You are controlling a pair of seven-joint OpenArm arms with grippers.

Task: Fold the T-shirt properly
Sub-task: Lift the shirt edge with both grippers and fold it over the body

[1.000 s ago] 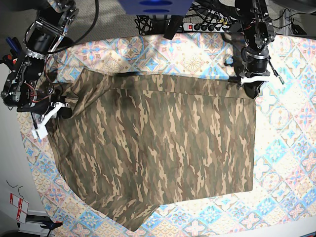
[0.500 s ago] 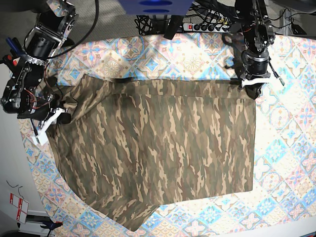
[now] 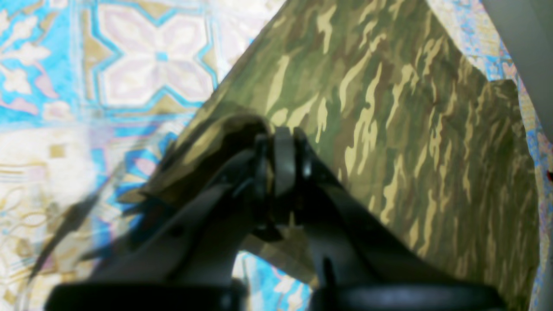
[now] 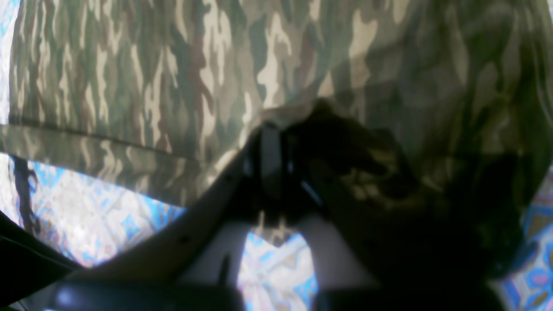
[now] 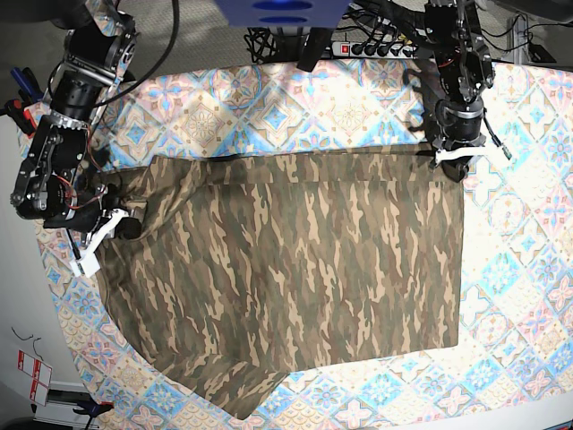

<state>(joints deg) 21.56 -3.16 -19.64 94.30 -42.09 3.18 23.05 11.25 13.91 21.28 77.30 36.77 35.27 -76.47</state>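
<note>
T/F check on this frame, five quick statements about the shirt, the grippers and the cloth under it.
1. Both grippers are shut on the shirt. True: the left gripper and the right gripper each pinch camouflage fabric.
2. The shirt lies on a plain white table. False: it lies on a pastel blue and pink patterned tablecloth.
3. The left gripper holds the shirt at a corner of its far edge. True, at the corner on the base view's right.
4. The shirt is already folded into a small neat square. False: it is spread wide over the cloth.
5. The right gripper hangs open above the middle of the shirt. False: it is clamped on fabric at the shirt's edge, on the base view's left.
</note>
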